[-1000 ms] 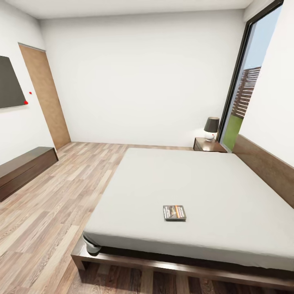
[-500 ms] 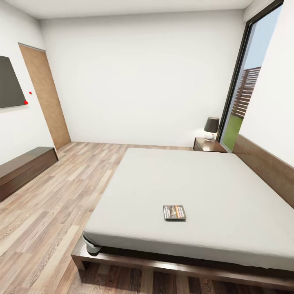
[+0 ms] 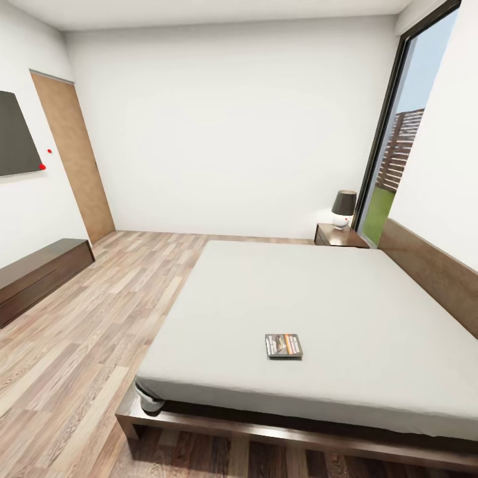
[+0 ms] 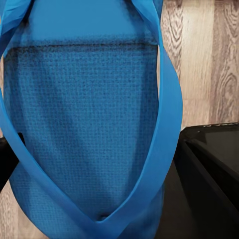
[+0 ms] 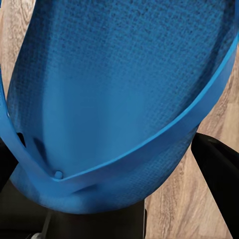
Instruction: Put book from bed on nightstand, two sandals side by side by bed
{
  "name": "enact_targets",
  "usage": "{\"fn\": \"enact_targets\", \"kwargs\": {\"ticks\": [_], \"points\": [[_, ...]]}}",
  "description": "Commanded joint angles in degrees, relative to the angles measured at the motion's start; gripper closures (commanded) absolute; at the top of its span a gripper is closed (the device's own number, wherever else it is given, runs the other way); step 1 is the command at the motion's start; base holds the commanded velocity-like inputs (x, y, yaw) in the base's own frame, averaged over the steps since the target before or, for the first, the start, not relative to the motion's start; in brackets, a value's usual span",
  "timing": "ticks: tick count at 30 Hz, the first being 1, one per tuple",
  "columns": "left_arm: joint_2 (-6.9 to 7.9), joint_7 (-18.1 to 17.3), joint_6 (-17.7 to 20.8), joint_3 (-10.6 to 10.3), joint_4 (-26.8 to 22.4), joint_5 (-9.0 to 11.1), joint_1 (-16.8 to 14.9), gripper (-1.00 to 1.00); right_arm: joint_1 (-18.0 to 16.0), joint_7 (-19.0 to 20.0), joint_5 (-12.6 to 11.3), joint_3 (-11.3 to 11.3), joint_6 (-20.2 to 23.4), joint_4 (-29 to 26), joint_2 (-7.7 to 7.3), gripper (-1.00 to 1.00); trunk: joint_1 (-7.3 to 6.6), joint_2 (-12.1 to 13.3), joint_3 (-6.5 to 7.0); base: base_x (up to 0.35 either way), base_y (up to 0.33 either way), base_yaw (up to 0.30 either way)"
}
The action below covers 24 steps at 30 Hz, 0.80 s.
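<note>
Two blue flip-flops, one close before each wrist camera. In the left wrist view a sandal [image 4: 84, 124] hangs tight against the left gripper, its woven footbed and the V of its strap meeting at the lower middle of the frame, with dark gripper parts [image 4: 211, 169] at lower right. Whether the fingers actually clamp it, I cannot tell. Same story on the other arm: the second sandal [image 5: 119, 99] crowds the right wrist view, toe-post at lower left, black gripper body [image 5: 219, 174] at the right edge, grip state not readable. Plank floor [image 4: 209, 59] shows behind both.

Out in the head view, the book [image 3: 283, 345] lies flat on the bed [image 3: 318, 299], lower centre of the frame, near the side edge closest to me. The nightstand [image 3: 338, 236] sits at centre right beside the headboard, carrying a small lamp [image 3: 343, 207].

My read on handling: the sandals look light, floppy foam, so pinch sole edge or strap. The book looks thin, light and flat on soft mattress, so take it by one edge, probably sliding a finger under.
</note>
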Motion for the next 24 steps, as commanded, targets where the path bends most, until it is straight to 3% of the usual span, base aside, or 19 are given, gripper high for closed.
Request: {"fn": "enact_targets", "kwargs": {"ticks": [1, 24], "points": [[0.0, 0.2, -0.3, -0.5, 0.1, 0.6, -0.1, 1.0, -0.1, 0.1, -0.2, 0.3, -0.4, 0.2, 0.0, 1.0, 0.03, -0.1, -0.13, 0.0, 0.0, 0.0], [0.0, 0.2, -0.6, -0.6, 0.1, 0.6, -0.1, 1.0, -0.1, 0.2, -0.1, 0.3, -0.4, 0.1, 0.03, 1.0, 4.87, -9.0, -4.08, 0.0, 0.0, 0.0]]}}
